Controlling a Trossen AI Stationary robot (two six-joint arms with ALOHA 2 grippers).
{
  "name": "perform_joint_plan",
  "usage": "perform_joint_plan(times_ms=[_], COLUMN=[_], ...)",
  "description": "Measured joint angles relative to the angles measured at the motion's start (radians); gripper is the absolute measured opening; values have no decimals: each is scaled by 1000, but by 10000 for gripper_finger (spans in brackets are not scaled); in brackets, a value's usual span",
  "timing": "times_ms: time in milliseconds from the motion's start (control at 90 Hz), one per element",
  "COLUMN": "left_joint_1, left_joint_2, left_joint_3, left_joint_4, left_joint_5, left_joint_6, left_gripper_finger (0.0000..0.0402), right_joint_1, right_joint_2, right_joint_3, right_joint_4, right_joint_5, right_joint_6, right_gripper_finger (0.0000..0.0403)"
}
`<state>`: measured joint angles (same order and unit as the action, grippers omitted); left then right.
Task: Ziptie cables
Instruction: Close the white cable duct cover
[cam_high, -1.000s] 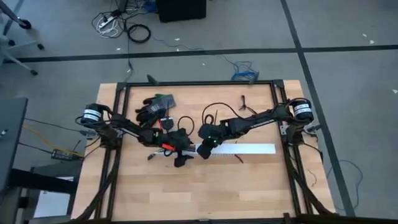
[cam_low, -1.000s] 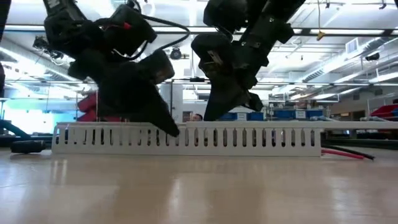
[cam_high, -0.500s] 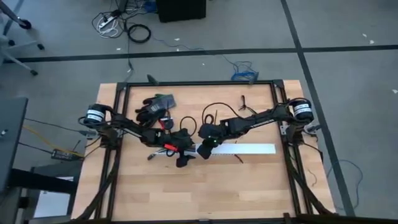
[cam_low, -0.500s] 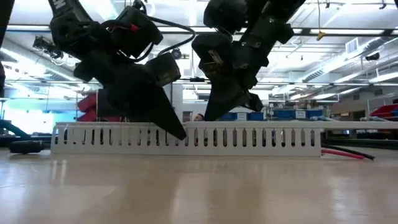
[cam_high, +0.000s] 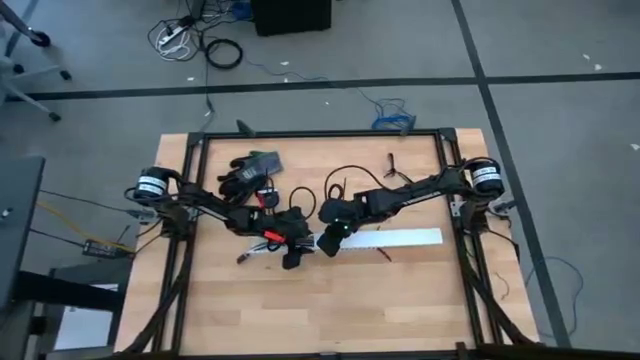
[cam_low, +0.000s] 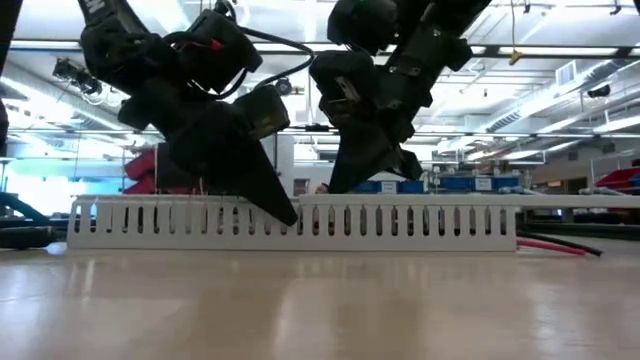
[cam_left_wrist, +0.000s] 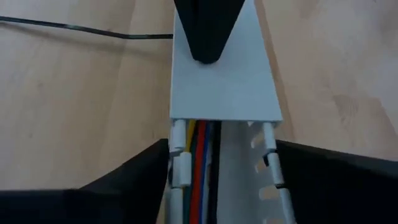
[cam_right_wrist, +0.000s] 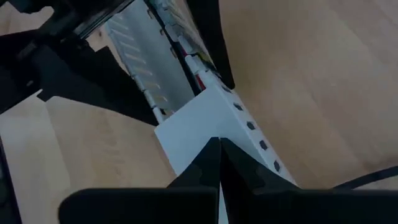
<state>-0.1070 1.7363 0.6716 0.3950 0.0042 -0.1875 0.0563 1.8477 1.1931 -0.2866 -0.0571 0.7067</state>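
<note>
A long white slotted channel lies across the table's middle, a flat white cover on its right part. The cables, thin white, yellow, green, red, blue and black wires, lie inside its uncovered left part. My left gripper straddles that uncovered part. My right gripper, shut, rests on the cover just right of it. A very thin black strand lies on the wood on the channel's far side; whether it is the ziptie I cannot tell. My left gripper holds the channel's uncovered part between its two fingers, one finger against each slotted side wall, just left of the cover's end. The fingers slant down and lie across the channel, which rests on the table. My right gripper presses its shut fingertips on the cover's top face, close to the cover's left end. It comes slanting down from the table's right side. The cover sits on the channel.
A dark glove-like heap, a loop of black cord and a small black forked clip lie toward the far edge. A red and a black wire lie by the channel's right end. Bare wood fills the near half.
My left gripper has shifted a little toward the table's right. The slotted channel's left end now reaches farther toward the table's left edge, while its right end shows where it was. My right gripper has stayed on the cover.
</note>
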Motion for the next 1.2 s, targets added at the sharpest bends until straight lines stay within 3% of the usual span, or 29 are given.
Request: perform_joint_plan(times_ms=[589, 933, 1200], left_joint_1=[-5, -64, -169], left_joint_2=[0, 3, 5], left_joint_3=[0, -1, -2], left_joint_4=[3, 18, 49], left_joint_5=[15, 45, 28], left_joint_6=[76, 57, -127], left_gripper_finger=[248, 248, 248], right_joint_1=[0, 14, 34], right_joint_2=[0, 0, 0], right_joint_3=[0, -1, -1], right_joint_4=[10, 74, 73], right_joint_5=[-50, 86, 80], right_joint_6=[7, -65, -150], right_gripper_finger=[0, 0, 0])
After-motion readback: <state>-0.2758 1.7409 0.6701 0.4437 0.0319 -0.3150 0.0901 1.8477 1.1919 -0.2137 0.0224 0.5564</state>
